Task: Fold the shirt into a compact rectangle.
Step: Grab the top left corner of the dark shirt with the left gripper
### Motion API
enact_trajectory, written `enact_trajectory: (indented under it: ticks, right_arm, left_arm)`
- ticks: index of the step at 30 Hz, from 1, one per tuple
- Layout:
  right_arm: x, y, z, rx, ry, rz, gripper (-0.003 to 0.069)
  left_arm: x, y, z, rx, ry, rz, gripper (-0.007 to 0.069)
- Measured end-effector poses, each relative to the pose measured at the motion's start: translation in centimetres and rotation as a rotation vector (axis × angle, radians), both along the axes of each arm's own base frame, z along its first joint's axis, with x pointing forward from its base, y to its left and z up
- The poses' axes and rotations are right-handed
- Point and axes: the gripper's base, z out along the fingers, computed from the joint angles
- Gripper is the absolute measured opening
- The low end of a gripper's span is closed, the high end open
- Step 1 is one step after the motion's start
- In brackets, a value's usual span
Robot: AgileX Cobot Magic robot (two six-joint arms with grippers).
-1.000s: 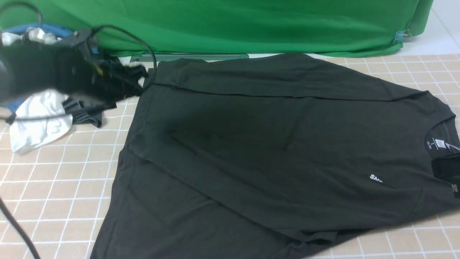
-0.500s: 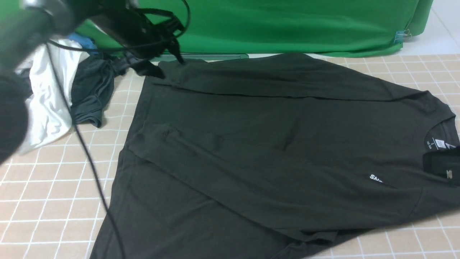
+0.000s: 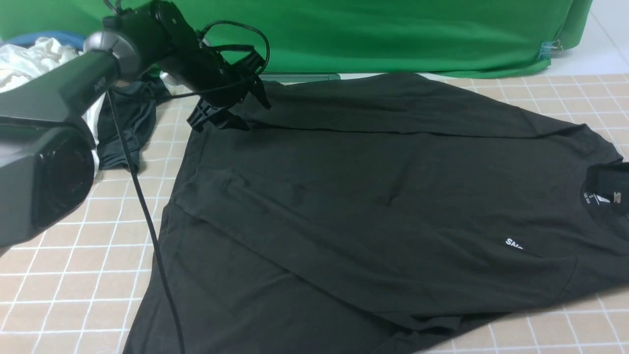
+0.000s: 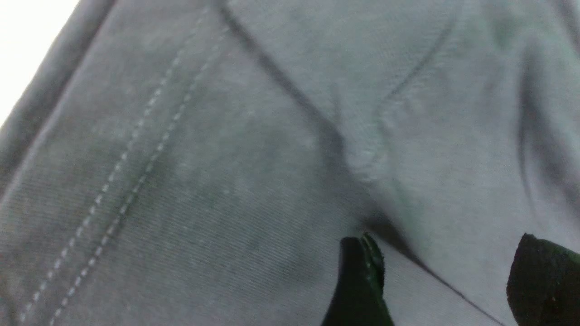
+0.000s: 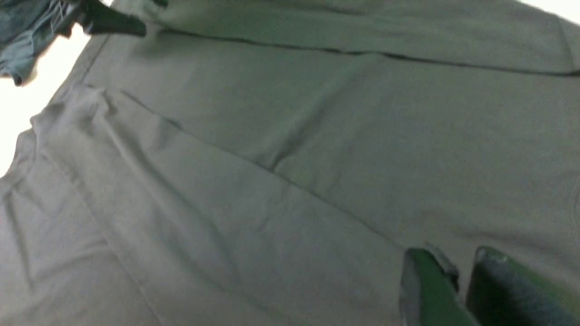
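The black shirt (image 3: 373,196) lies flat on the tiled table, collar to the right and hem to the left, with both sleeves folded across the body. Its white print (image 3: 514,243) and neck label (image 3: 600,199) show. My left gripper (image 3: 231,110) is down at the shirt's far hem corner. In the left wrist view that gripper (image 4: 444,244) is open, its fingers wide apart over a fabric fold (image 4: 317,122). My right gripper (image 3: 620,196) barely shows at the right edge by the collar. In its own view the right gripper (image 5: 457,260) is partly open and empty above the shirt (image 5: 272,136).
A white garment (image 3: 29,54) and a smaller dark grey-green garment (image 3: 128,123) lie heaped at the far left. A green backdrop cloth (image 3: 373,34) hangs along the back edge. The left arm's black cable (image 3: 147,226) trails over the tiles (image 3: 73,275).
My left arm has swung from the garment heap at the left over to the shirt's far hem corner. The right gripper has slid along the right edge toward the collar.
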Motion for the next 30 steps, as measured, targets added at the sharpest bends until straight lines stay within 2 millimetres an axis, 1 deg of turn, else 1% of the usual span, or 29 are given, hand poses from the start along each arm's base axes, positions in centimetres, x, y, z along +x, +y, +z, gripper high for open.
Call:
enact_trajectory:
  ticks: [3,12,19,21,25,30]
  right_arm:
    - [0.1,0.0,0.1,0.001,-0.012,-0.006,0.0165]
    - [0.2,-0.1,0.2,0.001,-0.024,-0.011,0.0172]
    - [0.3,-0.1,0.3,0.002,-0.041,-0.019,0.0177]
    - [0.3,-0.1,0.4,0.003,-0.049,-0.023,0.0177]
    - [0.5,-0.2,0.5,0.005,-0.076,-0.035,0.0177]
    - [0.5,-0.3,0.6,0.006,-0.086,-0.040,0.0177]
  left_arm:
    - [0.2,0.0,-0.7,-0.001,0.000,0.010,0.0409]
    - [1.6,0.1,-0.2,-0.038,-0.142,0.090,0.0409]
    - [1.9,0.2,-0.2,-0.047,-0.172,0.110,0.0409]
    - [1.9,0.2,-0.3,-0.047,-0.171,0.111,0.0409]
    - [1.2,-0.1,-1.3,-0.075,-0.067,0.093,0.0408]
    - [0.8,0.3,-1.2,-0.048,-0.009,0.079,0.0408]
